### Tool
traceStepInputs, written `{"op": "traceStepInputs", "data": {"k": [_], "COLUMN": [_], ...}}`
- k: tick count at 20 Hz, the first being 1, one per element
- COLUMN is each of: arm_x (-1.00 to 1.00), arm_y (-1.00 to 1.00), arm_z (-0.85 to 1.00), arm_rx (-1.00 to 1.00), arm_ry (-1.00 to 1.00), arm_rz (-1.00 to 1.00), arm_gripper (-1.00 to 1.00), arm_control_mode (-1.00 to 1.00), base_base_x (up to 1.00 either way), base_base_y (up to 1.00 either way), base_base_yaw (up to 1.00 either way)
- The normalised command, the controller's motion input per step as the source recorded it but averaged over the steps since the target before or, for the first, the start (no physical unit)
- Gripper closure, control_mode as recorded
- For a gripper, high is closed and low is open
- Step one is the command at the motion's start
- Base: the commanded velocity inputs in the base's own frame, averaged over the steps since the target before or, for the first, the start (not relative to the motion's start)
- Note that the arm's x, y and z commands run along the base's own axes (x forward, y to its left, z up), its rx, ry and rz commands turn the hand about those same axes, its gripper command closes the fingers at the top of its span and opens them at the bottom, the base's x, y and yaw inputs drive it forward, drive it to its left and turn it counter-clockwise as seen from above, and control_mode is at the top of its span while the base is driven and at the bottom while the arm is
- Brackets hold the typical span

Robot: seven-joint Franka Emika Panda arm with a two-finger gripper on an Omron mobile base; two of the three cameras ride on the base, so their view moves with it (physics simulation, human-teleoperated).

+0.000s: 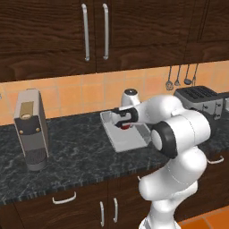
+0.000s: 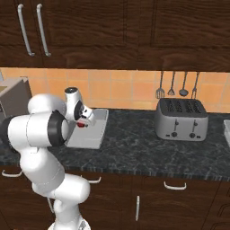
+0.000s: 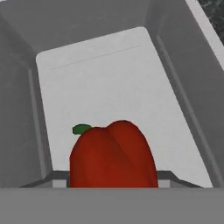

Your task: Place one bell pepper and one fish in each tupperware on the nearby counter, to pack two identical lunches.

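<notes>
My gripper [image 1: 124, 125] [image 2: 81, 123] is shut on a red bell pepper [image 1: 125, 127] [image 2: 81, 125] with a green stem and hangs low inside a light-grey tupperware [image 1: 129, 144] [image 2: 88, 140] on the speckled counter [image 1: 80, 156] [image 2: 134, 150]. In the hand view the bell pepper [image 3: 113, 157] sits close at the bottom, the fingertips showing on either side of it. Beyond it lies the tupperware's bare pale floor [image 3: 100, 78], with the sloping walls around it. Whether the pepper touches the floor I cannot tell. The fish is out of view.
A tall grey coffee machine [image 1: 31, 129] stands on the counter to the left. A slotted toaster [image 1: 201, 100] [image 2: 181, 118] stands to the right under hanging utensils [image 2: 177, 87]. A pale object [image 2: 227, 131] is cut off at the far right. Dark cabinets hang above.
</notes>
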Motion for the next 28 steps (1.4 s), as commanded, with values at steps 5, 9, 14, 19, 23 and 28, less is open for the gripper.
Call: {"op": "traceStepInputs", "data": {"k": [5, 9, 14, 19, 23, 28], "arm_x": [0.18, 0.31, 0.12, 0.02, -0.27, -0.92], "arm_y": [0.13, 0.24, -0.03, -0.04, -0.15, -0.24], "arm_z": [-0.53, -0.36, 0.0, 0.09, 0.54, 0.98], "arm_rx": [0.0, 0.0, 0.0, 0.0, 0.0, 0.02], "arm_ry": [0.0, 0.0, -0.05, -0.1, -0.14, -0.19], "arm_rz": [0.0, 0.0, -0.02, -0.01, 0.0, 0.0], "arm_gripper": [1.0, 1.0, -1.0, -1.0, -1.0, -1.0], "arm_control_mode": [-1.0, -1.0, -1.0, -1.0, -1.0, -1.0], "base_base_x": [0.0, 0.0, 0.0, 0.0, 0.0, 0.0], "base_base_y": [0.0, 0.0, 0.0, 0.0, 0.0, 0.0], "base_base_yaw": [0.0, 0.0, 0.0, 0.0, 0.0, 0.0]}}
